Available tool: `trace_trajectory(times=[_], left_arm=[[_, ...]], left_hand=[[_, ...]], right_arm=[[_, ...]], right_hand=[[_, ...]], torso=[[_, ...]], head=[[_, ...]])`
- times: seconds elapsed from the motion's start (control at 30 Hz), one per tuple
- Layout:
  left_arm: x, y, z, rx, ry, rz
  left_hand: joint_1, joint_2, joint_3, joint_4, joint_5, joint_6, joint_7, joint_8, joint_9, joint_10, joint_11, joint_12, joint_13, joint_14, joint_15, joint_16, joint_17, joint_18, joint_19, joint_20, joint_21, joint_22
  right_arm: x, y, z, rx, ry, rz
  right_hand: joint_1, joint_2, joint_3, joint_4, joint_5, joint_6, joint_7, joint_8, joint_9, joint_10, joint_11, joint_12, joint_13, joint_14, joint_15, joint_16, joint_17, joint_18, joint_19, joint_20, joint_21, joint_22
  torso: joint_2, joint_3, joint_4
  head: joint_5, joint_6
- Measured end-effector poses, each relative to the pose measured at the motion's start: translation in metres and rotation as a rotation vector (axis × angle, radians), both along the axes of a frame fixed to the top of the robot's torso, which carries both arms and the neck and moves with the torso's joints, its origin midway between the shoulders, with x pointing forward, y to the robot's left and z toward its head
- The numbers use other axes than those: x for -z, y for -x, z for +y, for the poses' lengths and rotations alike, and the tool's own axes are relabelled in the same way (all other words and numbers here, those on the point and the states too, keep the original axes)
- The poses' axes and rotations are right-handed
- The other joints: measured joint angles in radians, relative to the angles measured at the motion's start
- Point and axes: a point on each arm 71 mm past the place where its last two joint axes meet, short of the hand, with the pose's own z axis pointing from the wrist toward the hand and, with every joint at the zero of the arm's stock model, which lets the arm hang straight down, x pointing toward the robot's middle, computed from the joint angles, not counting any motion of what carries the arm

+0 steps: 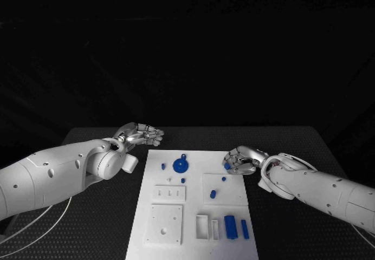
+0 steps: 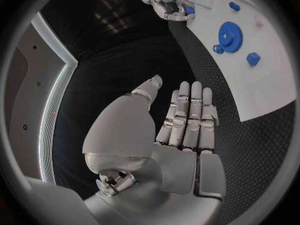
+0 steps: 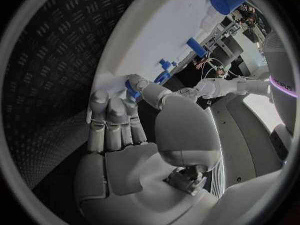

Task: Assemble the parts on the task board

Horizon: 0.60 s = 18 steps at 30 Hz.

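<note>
Near edge of board: two long blue bars (image 1: 233,226) lie side by side at the front right of the task board (image 1: 156,203), next to some white slotted blocks. Nobody's touching those.
Board: white plate sitting mid-bench (image 1: 94,227), long way running away from the robot.
Far end of board: blue gear (image 1: 181,164) with a couple of small blue bits beside it, plus a short blue peg (image 1: 212,193) closer to the middle.
Right hand (image 1: 240,161): parked at the board's right edge, fingers curled in and pinching a small blue part (image 3: 132,89) between thumb and fingertips. It's a small chunk; can't tell its exact shape.
Left hand (image 1: 141,134): off the board's far left corner, over bare bench, fingers laid straight side by side, holding nothing.
Step, my guess: mid pick-and-place, right hand has its piece and hasn't seated it yet.
Next move: probably needs to carry the piece over its matching socket, square it up, then press down gently. The tricky bit looks like alignment, since the pinch hides most of the part.
</note>
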Motion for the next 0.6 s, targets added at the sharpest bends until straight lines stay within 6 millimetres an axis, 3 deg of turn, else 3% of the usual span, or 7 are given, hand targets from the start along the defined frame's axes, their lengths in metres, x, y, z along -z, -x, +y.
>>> trace_trajectory(times=[0.3, 0.6], left_arm=[[0.0001, 0.0, 0.0, 0.001, -0.001, 0.001], [0.0, 0.0003, -0.0004, 0.004, -0.003, 0.0]], left_hand=[[0.0, 0.0, 0.0, 0.0, 0.0, 0.0, 0.0, 0.0, 0.0, 0.0, 0.0, 0.0, 0.0, 0.0, 0.0, 0.0, 0.0, 0.0, 0.0, 0.0, 0.0, 0.0], [0.0, 0.0, 0.0, 0.0, 0.0, 0.0, 0.0, 0.0, 0.0, 0.0, 0.0, 0.0, 0.0, 0.0, 0.0, 0.003, 0.0, 0.0, 0.0, 0.0, 0.0, 0.001]], right_arm=[[0.0, -0.0002, 0.0002, 0.002, 0.0, -0.001], [-0.0013, -0.0005, 0.0019, 0.027, -0.023, -0.007]], right_hand=[[-0.031, 0.005, -0.03, 0.006, 0.0, 0.008, -0.001, 0.0, 0.003, 0.0, 0.0, 0.006, -0.005, 0.0, 0.0, 0.004, 0.0, 0.0, 0.004, -0.004, 0.004, 0.0], [-0.07, 0.015, -0.073, 0.018, 0.0, 0.032, -0.014, 0.007, 0.009, 0.007, -0.007, 0.011, -0.017, 0.006, -0.005, 0.004, -0.002, 0.0, 0.01, -0.009, 0.008, 0.0]], torso=[[0.0, 0.0003, -0.0005], [0.0, 0.0002, -0.0004]], head=[[-0.002, -0.001], [-0.004, 0.0]])
